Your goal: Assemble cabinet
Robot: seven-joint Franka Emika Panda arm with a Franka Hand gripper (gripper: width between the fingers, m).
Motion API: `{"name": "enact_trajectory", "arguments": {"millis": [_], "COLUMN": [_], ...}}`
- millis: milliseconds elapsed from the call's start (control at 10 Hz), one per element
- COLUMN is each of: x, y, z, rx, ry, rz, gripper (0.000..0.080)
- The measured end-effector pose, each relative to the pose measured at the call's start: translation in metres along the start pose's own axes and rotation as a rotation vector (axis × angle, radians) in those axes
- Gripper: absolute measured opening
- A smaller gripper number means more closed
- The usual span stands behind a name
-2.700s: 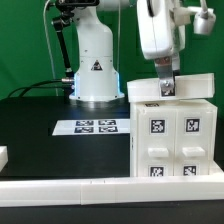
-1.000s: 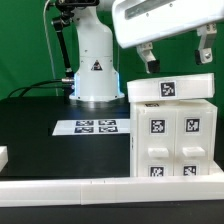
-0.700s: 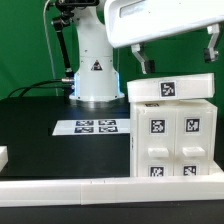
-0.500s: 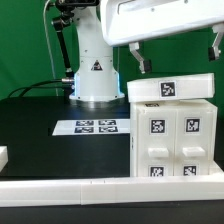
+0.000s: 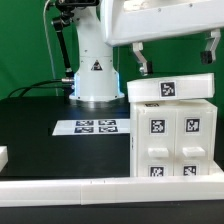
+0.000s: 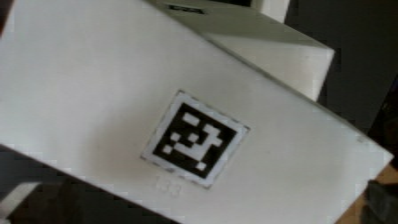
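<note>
Exterior view: the hand (image 5: pixel 176 52) hangs above the cabinet (image 5: pixel 172 130), fingers (image 5: pixel 141 58) spread wide, gripping nothing and clear of its top panel. The cabinet stands on the black desk (image 5: pixel 40 130) at the exterior view's right, near the front edge. Open desk lies beside it, where the marker board (image 5: pixel 96 127) lies flat. Wrist view: the cabinet's top panel (image 6: pixel 196 140) fills most of the frame.

Quick count: one cabinet (image 5: pixel 172 135) showing several marker tags (image 5: pixel 167 89), including one on top and four on the front. One marker board (image 5: pixel 58 127) with four printed tags. One hand (image 5: pixel 177 62), two fingers (image 5: pixel 141 57).
</note>
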State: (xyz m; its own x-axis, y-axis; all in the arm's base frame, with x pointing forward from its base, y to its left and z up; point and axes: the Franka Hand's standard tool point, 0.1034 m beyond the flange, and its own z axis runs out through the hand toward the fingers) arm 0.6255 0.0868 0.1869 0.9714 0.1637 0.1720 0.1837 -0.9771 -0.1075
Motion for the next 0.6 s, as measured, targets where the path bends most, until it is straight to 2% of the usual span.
{"name": "enact_trajectory", "arguments": {"millis": [200, 300, 500, 600], "x": [-0.0004, -0.0020, -0.0070, -0.0075], "y": [0.0019, -0.0006, 0.0045, 0.0039], "z": [0.0002, 0.0023, 0.0074, 0.0096], "rx": [-0.018, -0.023, -0.025, -0.045], "ry": [-0.002, -0.002, -0.037, -0.057], "rz": [-0.170, -0.283, -0.545, -0.609], "gripper": [0.0796, 0.0796, 0.0796, 0.0796]}}
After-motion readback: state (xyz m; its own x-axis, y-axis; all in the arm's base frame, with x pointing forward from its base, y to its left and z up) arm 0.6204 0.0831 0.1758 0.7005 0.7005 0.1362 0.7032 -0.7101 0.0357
